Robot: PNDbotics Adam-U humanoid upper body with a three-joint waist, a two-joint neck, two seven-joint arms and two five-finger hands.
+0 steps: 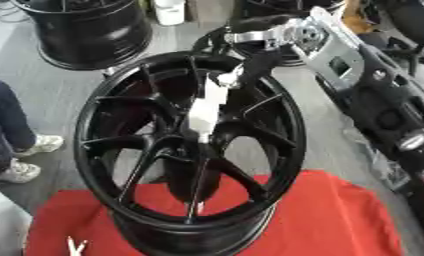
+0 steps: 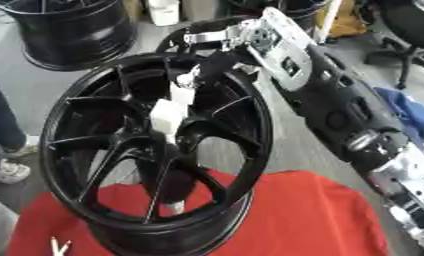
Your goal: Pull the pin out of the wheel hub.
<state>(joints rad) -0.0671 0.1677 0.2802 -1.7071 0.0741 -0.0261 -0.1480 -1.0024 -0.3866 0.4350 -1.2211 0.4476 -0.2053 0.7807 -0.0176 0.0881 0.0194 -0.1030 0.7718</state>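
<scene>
Reaching in from upper right: right arm (image 1: 373, 95) is coming down diagonally, silver wrist bracket up top, black forearm trailing to the right edge; right hand (image 1: 250, 62) is sitting over the top of the wheel hub (image 1: 189, 145), fingers pointing down-left into the spokes; fingers are open at the top end of the pin (image 1: 207, 107), so hand isn't closed on it, tho the exact finger contact is partly hidden by the black-on-black; pin is a white blocky piece w/ a thin dark tip, running near vertical, slightly tilted, lower end sitting at the hub centre where the spokes are meeting; wheel hub is a black multi-spoke rim standing tilted toward the camera, resting on a red cloth (image 1: 338, 220); second black rim (image 1: 89, 30) is sitting on the floor far left, well apart; small white thing (image 1: 75, 246) is lying on the cloth at lower left, can't tell what; left hand isn't showing in either view.
</scene>
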